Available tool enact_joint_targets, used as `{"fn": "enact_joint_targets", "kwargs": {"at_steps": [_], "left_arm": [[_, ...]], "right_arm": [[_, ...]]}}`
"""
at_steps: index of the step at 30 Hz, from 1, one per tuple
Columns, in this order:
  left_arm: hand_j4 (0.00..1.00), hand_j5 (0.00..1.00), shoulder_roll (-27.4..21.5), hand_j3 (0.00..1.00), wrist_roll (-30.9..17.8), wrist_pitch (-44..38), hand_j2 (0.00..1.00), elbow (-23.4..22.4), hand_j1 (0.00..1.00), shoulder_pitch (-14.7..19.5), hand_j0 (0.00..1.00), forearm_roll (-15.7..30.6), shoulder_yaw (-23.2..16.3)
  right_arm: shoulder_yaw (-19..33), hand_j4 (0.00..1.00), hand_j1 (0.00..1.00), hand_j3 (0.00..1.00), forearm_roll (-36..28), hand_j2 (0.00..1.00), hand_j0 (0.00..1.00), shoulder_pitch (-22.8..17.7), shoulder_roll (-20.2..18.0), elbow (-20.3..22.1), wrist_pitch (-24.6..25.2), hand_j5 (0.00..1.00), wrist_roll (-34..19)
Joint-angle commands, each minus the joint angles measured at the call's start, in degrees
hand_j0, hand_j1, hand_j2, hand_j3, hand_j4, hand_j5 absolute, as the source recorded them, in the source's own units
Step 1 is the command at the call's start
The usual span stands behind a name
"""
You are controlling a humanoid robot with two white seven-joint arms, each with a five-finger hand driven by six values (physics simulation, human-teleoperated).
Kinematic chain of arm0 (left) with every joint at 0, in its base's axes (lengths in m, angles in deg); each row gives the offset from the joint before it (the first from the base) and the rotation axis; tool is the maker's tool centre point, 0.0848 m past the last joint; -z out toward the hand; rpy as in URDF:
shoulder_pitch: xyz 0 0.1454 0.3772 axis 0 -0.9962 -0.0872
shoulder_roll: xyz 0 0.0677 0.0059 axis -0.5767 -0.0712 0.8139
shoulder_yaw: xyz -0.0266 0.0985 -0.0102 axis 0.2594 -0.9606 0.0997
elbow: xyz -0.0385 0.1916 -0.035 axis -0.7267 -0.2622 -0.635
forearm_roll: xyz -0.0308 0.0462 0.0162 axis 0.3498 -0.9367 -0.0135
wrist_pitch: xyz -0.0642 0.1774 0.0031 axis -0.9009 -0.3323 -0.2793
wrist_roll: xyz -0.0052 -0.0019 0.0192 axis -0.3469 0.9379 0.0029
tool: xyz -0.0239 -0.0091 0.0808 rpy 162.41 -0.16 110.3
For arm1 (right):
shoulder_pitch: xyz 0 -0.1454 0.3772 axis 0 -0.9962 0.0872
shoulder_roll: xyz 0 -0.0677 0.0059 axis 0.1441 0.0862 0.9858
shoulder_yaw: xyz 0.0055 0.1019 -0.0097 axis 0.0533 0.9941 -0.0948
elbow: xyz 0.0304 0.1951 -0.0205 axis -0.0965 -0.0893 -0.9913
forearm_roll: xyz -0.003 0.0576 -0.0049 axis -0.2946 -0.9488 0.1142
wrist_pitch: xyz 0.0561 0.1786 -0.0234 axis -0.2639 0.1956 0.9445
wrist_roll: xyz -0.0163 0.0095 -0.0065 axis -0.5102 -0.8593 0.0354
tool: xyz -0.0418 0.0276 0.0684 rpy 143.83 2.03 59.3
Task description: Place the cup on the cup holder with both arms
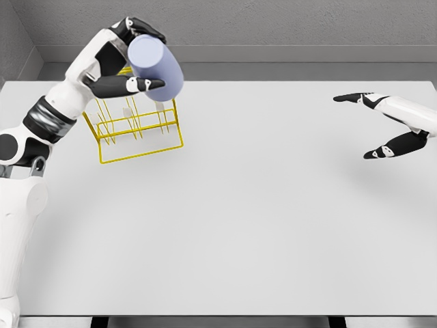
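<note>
A pale lavender-blue cup (157, 66) is held tilted in the air by my left hand (136, 58), whose fingers wrap its top and lower side. Directly below and behind it stands the yellow wire cup holder (140, 133), a rack with thin upright prongs on the white table. The cup hovers over the rack's right part and hides some prongs. At the far right my right hand (372, 126) floats above the table with fingers spread, holding nothing, far from the cup and the rack.
The white table (259, 225) stretches wide in front of and right of the rack. A grey wall runs along the back edge. My left arm (48, 116) crosses the table's left side.
</note>
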Motion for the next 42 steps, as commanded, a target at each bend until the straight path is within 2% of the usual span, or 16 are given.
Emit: {"fn": "enact_joint_targets", "kwargs": {"at_steps": [1,9,14,22,36,38,39,40,41,42], "left_arm": [[0.39,0.39,-0.1,0.39,0.1,-0.1,0.39,-0.7,0.39,0.0,0.39,0.3,0.1],[0.39,0.39,0.0,0.39,0.1,-0.2,0.39,-0.7,0.39,-0.2,0.39,0.2,0.0],[0.39,0.39,-0.1,0.39,0.1,-0.3,0.39,-3.4,0.39,0.2,0.39,0.2,0.1],[0.39,0.39,-1.5,0.39,0.1,-0.2,0.39,-3.3,0.39,-0.1,0.39,0.3,0.1],[0.39,0.39,-0.8,0.39,0.1,-0.2,0.39,-3.0,0.39,-0.5,0.39,-0.3,-0.5],[0.44,0.44,-1.1,0.44,0.1,-0.2,0.44,-3.0,0.44,-0.4,0.44,-0.2,-0.4],[0.51,0.51,-1.4,0.51,0.1,-0.1,0.51,-2.9,0.51,-0.4,0.51,-0.2,-0.4],[0.53,0.53,-1.4,0.53,0.1,-0.1,0.53,-2.9,0.53,-0.4,0.53,-0.2,-0.4],[0.62,0.62,-1.5,0.62,0.1,0.0,0.62,-3.0,0.62,-0.4,0.62,-0.2,-0.4],[0.67,0.67,-1.5,0.67,0.1,0.0,0.67,-2.9,0.67,-0.4,0.67,-0.2,-0.4]], "right_arm": [[0.1,1.0,1.0,1.0,-0.4,1.0,1.0,0.0,-0.1,0.0,0.1,1.0,0.0],[0.1,1.0,1.0,1.0,-0.4,1.0,1.0,0.0,0.0,0.0,0.1,1.0,0.0],[0.1,1.0,1.0,1.0,-0.4,1.0,1.0,0.0,0.0,0.0,0.1,1.0,0.0],[0.1,1.0,1.0,1.0,-0.5,1.0,1.0,0.0,0.0,0.0,0.1,1.0,0.0],[0.1,1.0,1.0,1.0,-0.4,1.0,1.0,0.0,0.0,0.0,0.1,1.0,0.0],[0.1,1.0,1.0,1.0,-0.5,1.0,1.0,0.0,0.0,0.0,0.1,1.0,0.0],[0.1,1.0,1.0,1.0,-0.5,1.0,1.0,0.0,0.1,0.0,0.1,1.0,0.0],[0.1,1.0,1.0,1.0,-0.5,1.0,1.0,0.0,0.1,0.0,0.1,1.0,0.0],[0.1,1.0,1.0,1.0,-0.4,1.0,1.0,0.0,0.1,0.0,0.1,1.0,0.0],[0.1,1.0,1.0,1.0,-0.4,1.0,1.0,0.0,0.0,0.0,0.1,1.0,0.0]]}}
